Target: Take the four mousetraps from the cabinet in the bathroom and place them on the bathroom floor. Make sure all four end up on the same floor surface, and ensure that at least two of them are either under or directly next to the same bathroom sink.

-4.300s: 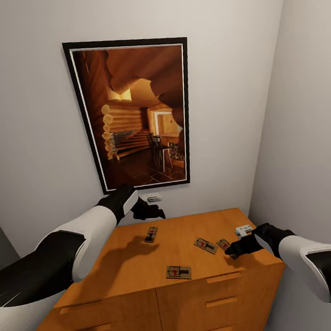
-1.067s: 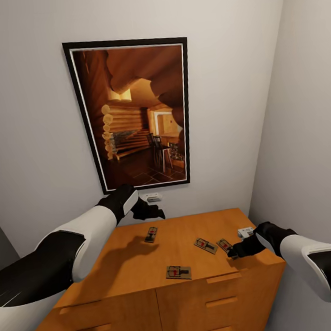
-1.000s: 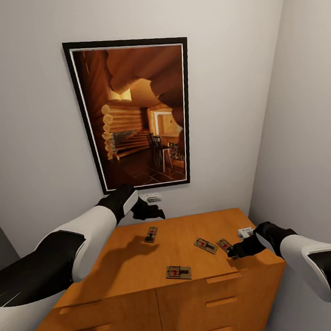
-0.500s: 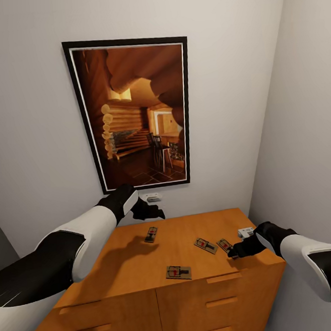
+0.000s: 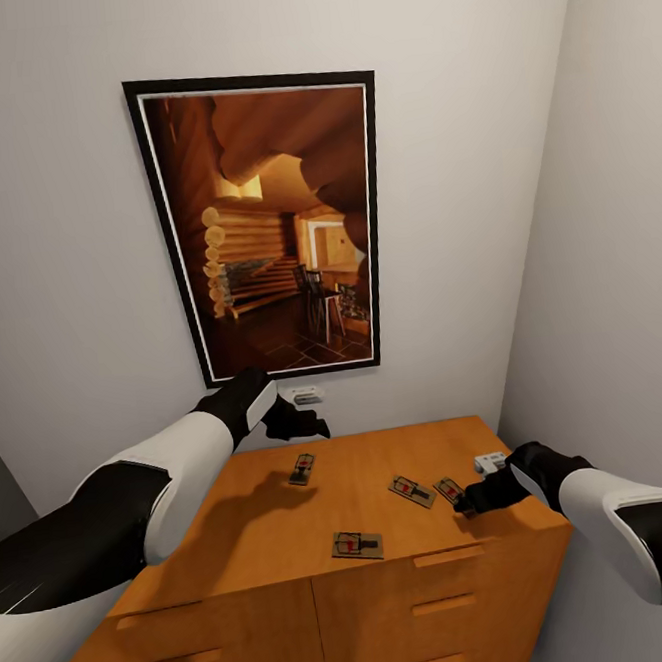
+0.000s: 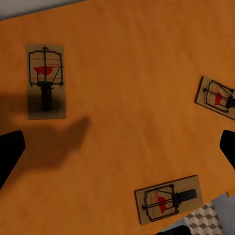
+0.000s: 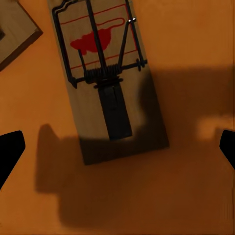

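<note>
Four mousetraps lie flat on the orange-brown cabinet (image 5: 267, 522) top: one at the back (image 5: 303, 469), two side by side at the right (image 5: 411, 491) (image 5: 447, 489), and one near the front edge (image 5: 357, 545). My left gripper (image 5: 304, 429) hovers open above the cabinet's back edge; its wrist view looks down on three mousetraps (image 6: 45, 81) (image 6: 215, 97) (image 6: 168, 199). My right gripper (image 5: 469, 505) is open, low over the rightmost trap, which lies just ahead of its spread fingertips (image 7: 10, 152) as a tan board with a red mark (image 7: 107, 83).
A large framed picture (image 5: 272, 226) hangs on the wall behind the cabinet. A side wall (image 5: 609, 297) stands close on the right. Drawer fronts with slim handles (image 5: 446, 557) face me. A patch of cube-pattern floor (image 6: 205, 220) shows past the cabinet's edge.
Over the past seconds my right gripper has crept a little closer to the rightmost mousetrap. The left arm and the traps have stayed put.
</note>
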Motion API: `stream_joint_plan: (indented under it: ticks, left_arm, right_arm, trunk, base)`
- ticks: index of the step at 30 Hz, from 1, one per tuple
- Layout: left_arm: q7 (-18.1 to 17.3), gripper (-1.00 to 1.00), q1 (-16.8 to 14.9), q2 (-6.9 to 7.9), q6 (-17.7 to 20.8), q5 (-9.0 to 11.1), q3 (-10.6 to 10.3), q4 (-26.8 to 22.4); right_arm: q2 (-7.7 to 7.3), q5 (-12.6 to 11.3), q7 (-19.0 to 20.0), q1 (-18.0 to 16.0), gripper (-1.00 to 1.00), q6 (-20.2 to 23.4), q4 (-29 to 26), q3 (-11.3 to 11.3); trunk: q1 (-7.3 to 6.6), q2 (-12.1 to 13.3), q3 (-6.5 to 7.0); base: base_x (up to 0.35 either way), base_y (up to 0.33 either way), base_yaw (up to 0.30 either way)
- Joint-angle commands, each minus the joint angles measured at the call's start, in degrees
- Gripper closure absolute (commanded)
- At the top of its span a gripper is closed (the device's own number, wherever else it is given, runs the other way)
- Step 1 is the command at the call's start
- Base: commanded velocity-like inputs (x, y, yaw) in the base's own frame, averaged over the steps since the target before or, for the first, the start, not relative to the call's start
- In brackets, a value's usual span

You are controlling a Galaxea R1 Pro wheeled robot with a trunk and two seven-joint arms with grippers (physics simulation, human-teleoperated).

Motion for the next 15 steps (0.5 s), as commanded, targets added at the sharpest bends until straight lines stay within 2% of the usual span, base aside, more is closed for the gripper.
stream_joint_plan:
  ticks: [1, 15]
  left_arm:
    - [-0.08, -1.0, -0.05, 0.04, 0.21, 0.45, -0.48, -0.03]
    - [-0.09, -1.0, -0.05, 0.01, 0.17, 0.49, -0.49, -0.01]
  right_arm:
    - [0.0, 0.27, 0.44, -0.03, -1.0, 0.08, -0.3, 0.49]
    - [-0.03, 0.28, 0.31, -0.01, -1.0, 0.11, -1.3, 0.28]
  trunk:
    - [0.03, -0.12, -0.12]
    - [0.03, -0.12, -0.12]
  base:
    - [0.0, 0.0, 0.0]
    - [0.0, 0.0, 0.0]
